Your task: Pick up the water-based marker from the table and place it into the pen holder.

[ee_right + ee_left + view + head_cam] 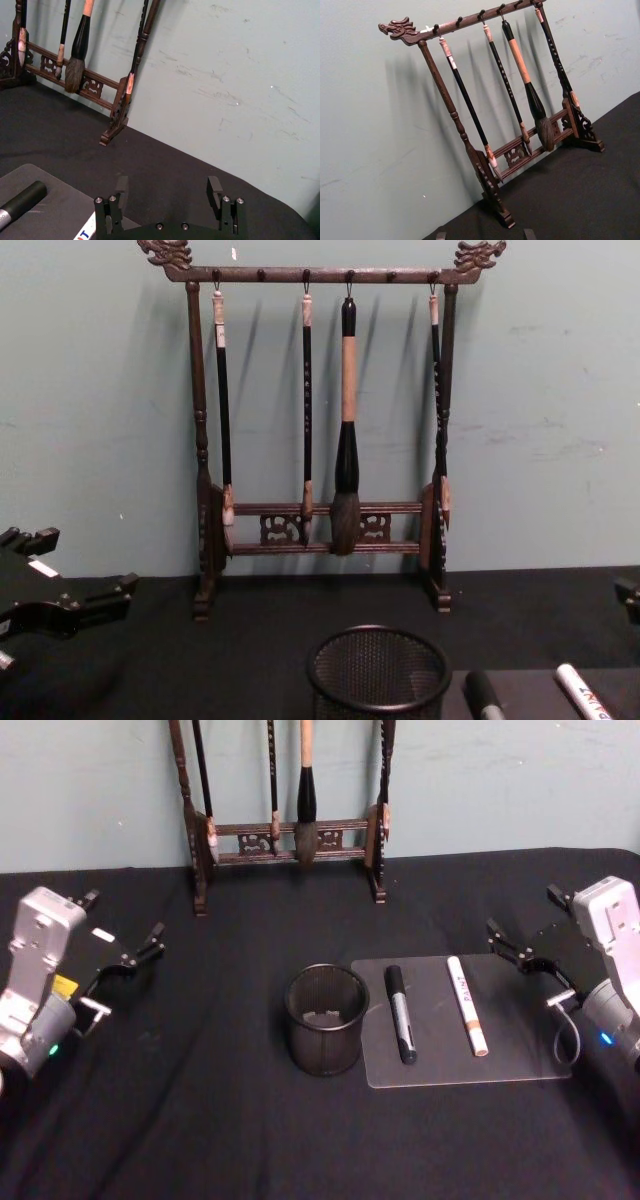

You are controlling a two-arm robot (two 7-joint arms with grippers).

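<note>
Pen holder (324,1045), one: black mesh cup, upright, nearest. Clear mat (520,1055), one, set just beside it on the right. Markers, two, laid apart on the mat: black marker (400,1015), judged the water-based one; white marker (467,1005), lettered PAINT. The black one is judged light, stiff, smooth and liable to roll, and is best taken mid-barrel, across its width. Left gripper (485,234) and right gripper (168,189), one at each side, are held spread and empty. Brush rack (320,274), one, farthest, is hung with four brushes (347,440).
</note>
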